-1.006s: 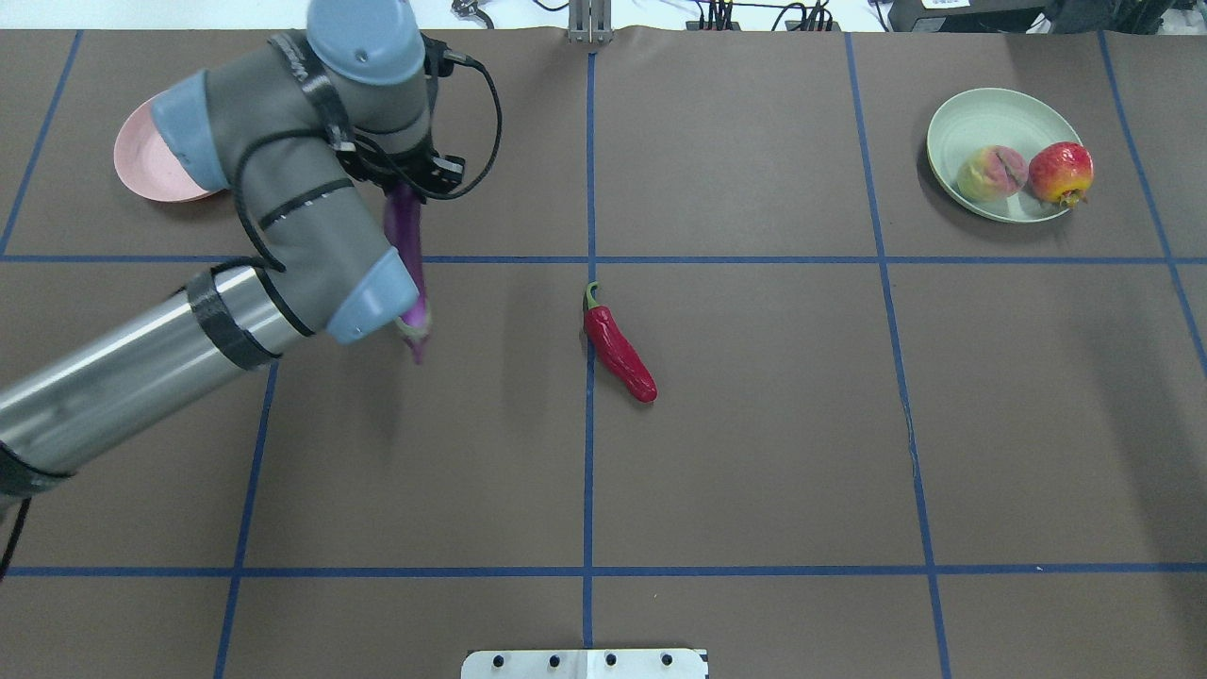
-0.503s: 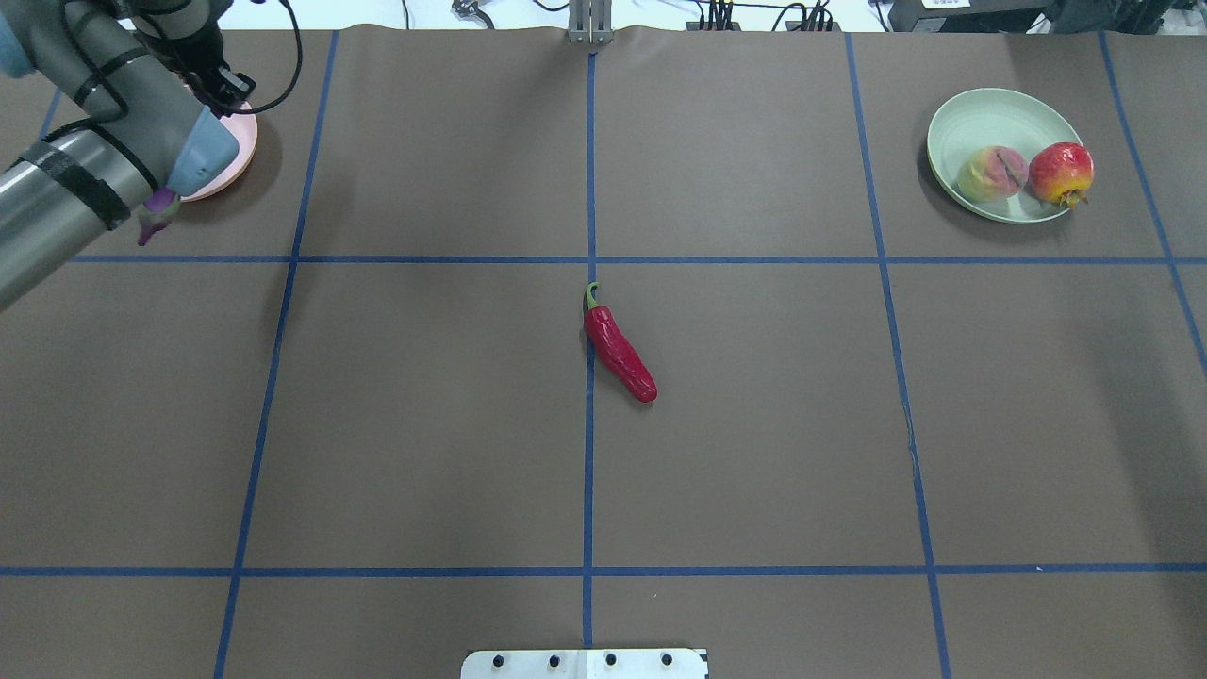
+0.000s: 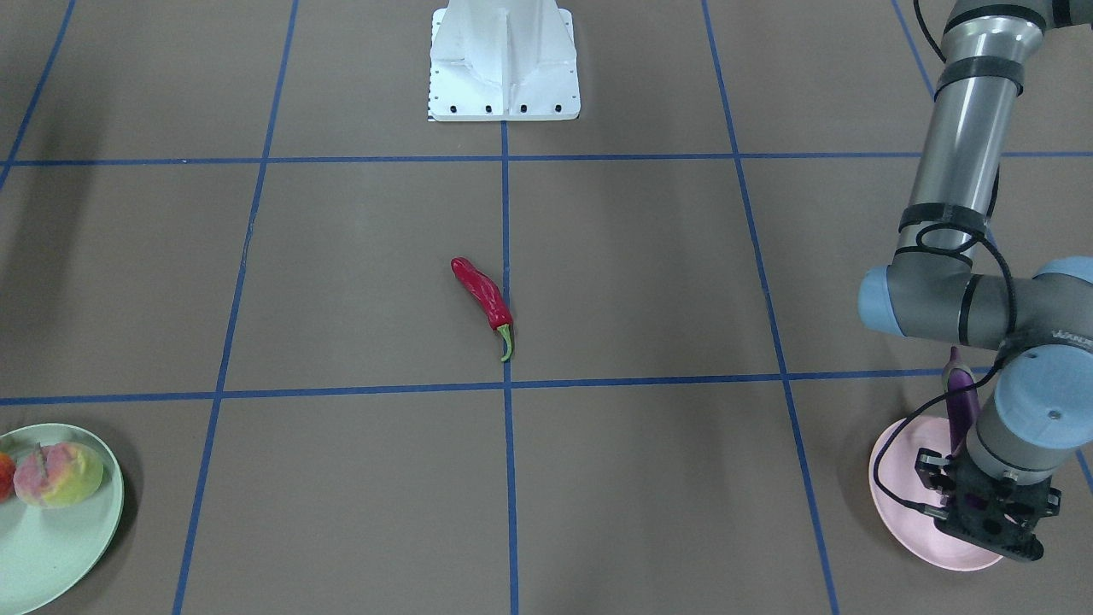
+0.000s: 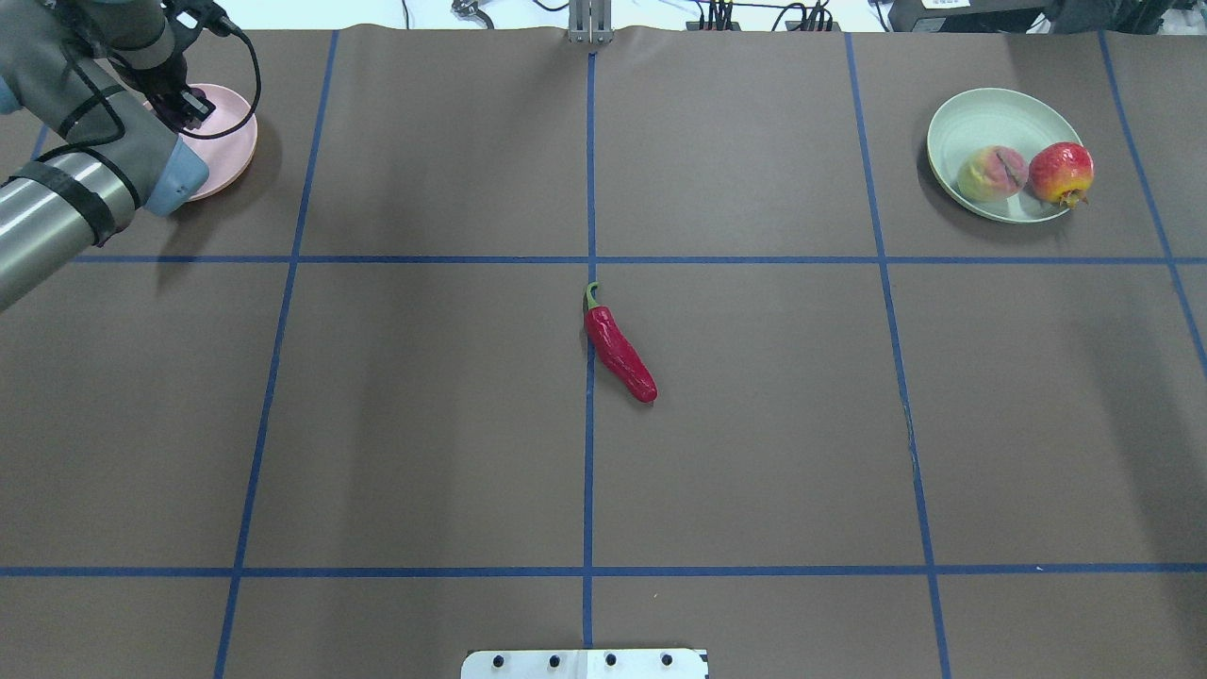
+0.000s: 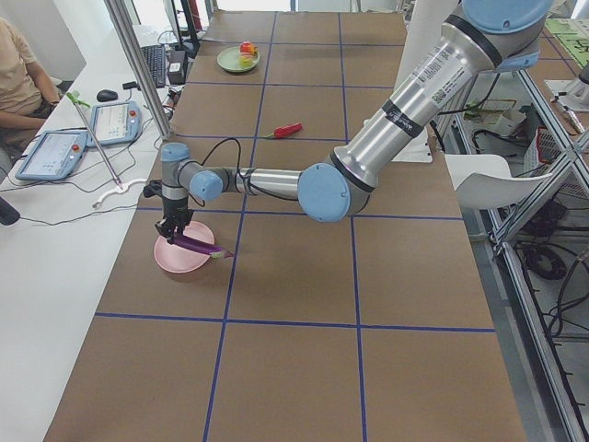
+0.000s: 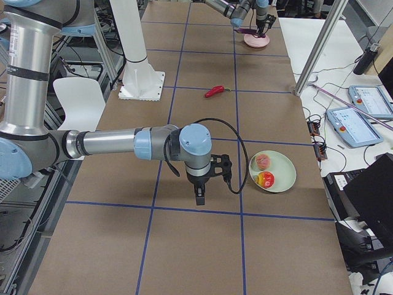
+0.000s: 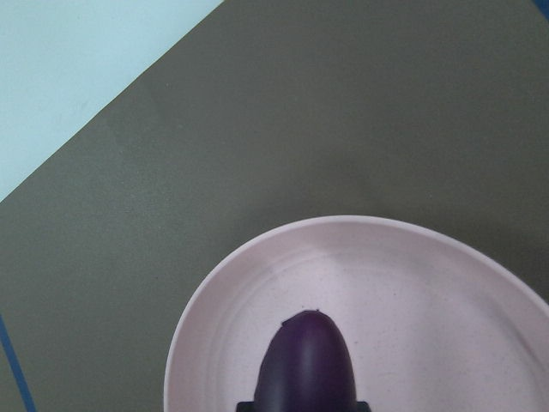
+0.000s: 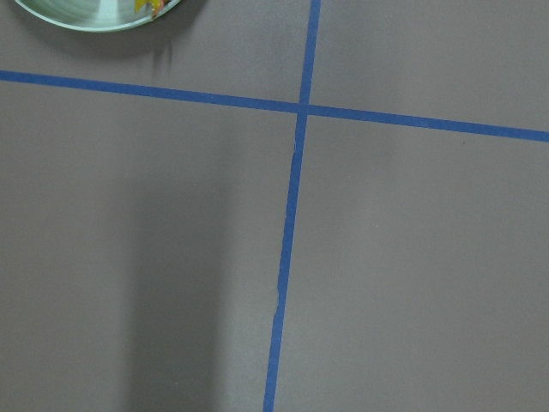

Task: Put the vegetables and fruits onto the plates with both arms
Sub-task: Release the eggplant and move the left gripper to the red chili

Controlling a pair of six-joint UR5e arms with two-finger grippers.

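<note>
My left gripper (image 3: 984, 519) is opening around one end of the long purple eggplant (image 3: 961, 401), just above the pale pink plate (image 3: 897, 487). The left wrist view shows the eggplant's tip (image 7: 305, 360) over the pink plate (image 7: 429, 283). The red chili pepper (image 4: 618, 354) lies near the table's middle. The peach (image 4: 990, 173) and the red-orange fruit (image 4: 1060, 173) sit on the mint green plate (image 4: 981, 108) at the far right. My right gripper (image 6: 199, 195) hangs above bare table near the green plate; I cannot tell whether it is open or shut.
Blue tape lines (image 4: 589, 189) divide the brown table into squares. The white pedestal base (image 3: 504, 60) stands at the robot's edge. An operator (image 5: 23, 83), tablets and cables are beyond the far table edge.
My left arm has carried the eggplant from near the table's middle-left to the far left, over the pink plate. The pepper and the fruits have not moved.
</note>
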